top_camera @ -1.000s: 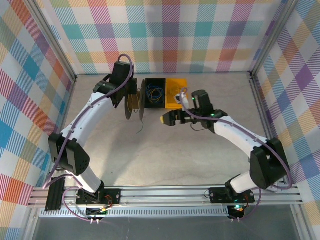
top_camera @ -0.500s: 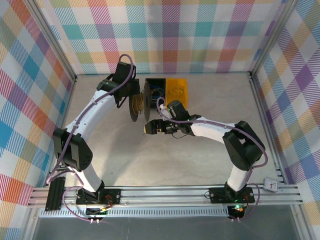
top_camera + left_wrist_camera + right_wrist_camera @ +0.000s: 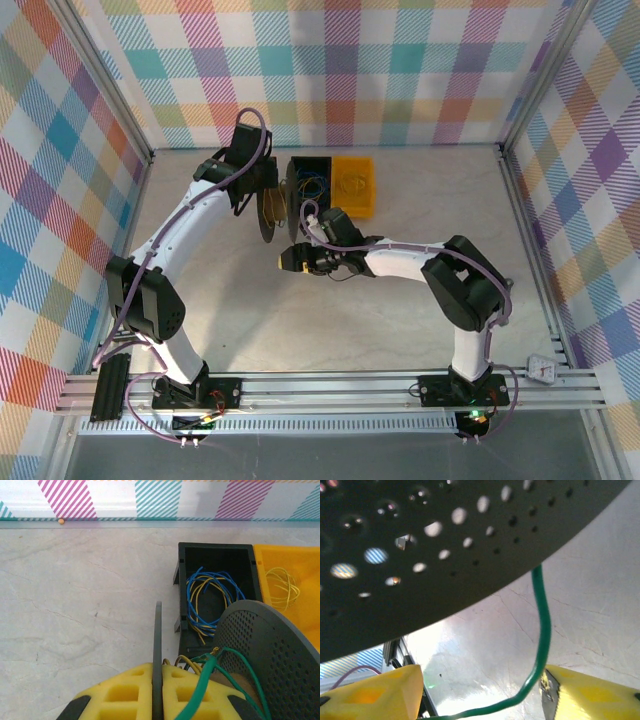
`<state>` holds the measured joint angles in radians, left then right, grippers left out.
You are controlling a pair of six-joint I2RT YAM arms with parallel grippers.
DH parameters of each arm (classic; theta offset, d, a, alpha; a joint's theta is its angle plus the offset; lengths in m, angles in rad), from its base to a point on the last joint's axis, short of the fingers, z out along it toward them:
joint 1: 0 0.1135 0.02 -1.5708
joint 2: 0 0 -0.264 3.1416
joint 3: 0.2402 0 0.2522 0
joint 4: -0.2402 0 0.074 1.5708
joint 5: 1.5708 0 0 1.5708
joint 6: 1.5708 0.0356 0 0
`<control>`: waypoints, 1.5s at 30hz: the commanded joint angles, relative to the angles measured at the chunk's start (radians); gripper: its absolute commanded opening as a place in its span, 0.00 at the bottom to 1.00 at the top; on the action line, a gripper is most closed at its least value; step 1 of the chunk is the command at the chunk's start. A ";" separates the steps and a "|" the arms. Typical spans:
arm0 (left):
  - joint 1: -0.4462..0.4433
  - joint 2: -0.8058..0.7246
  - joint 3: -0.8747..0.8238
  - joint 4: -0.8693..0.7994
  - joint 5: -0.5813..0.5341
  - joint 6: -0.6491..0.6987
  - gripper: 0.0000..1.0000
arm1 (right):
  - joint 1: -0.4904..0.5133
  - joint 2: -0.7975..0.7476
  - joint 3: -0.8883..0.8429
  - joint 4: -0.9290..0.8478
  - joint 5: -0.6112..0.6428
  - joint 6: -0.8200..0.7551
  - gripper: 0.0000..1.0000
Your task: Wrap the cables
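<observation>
Lower edge of left wrist view, left gripper (image 3: 157, 680) clamps spool (image 3: 270, 650) flange. Right gripper (image 3: 480, 682) fingers apart, green cable (image 3: 542, 625) looping btwn. Prob best: pinch lightly, keep tension, guide onto core. Other cables (image 3: 210, 600) in black bin (image 3: 182, 575).

Far centre of table (image 3: 400, 320): two bins side by side, touching. Left bin (image 3: 215, 550) holds loose cables (image 3: 210, 597); right bin (image 3: 366, 205) holds one coil (image 3: 282, 582). Spool (image 3: 272, 210) on edge just left of left bin, one flange between left gripper (image 3: 158, 690) fingers. Right gripper (image 3: 290, 259) just in front of spool; cable strand (image 3: 542, 610) hangs from spool between its fingers.
</observation>
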<state>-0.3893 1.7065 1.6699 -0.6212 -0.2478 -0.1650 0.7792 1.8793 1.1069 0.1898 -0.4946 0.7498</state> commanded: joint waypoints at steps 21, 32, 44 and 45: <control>0.004 0.056 0.077 0.052 -0.065 -0.009 0.00 | 0.074 -0.189 0.048 -0.211 -0.145 -0.228 0.00; -0.020 0.102 0.068 0.012 -0.074 0.057 0.00 | 0.087 -0.309 0.315 -0.561 -0.052 -0.534 0.00; -0.082 0.012 -0.082 0.014 0.006 0.238 0.00 | -0.129 -0.248 0.566 -0.697 -0.131 -0.695 0.00; -0.090 0.005 -0.096 0.017 0.016 0.259 0.00 | -0.146 -0.238 0.582 -0.709 -0.143 -0.710 0.00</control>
<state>-0.4667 1.7702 1.6062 -0.6331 -0.2455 -0.0051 0.6621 1.6291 1.6184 -0.5186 -0.5583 0.1310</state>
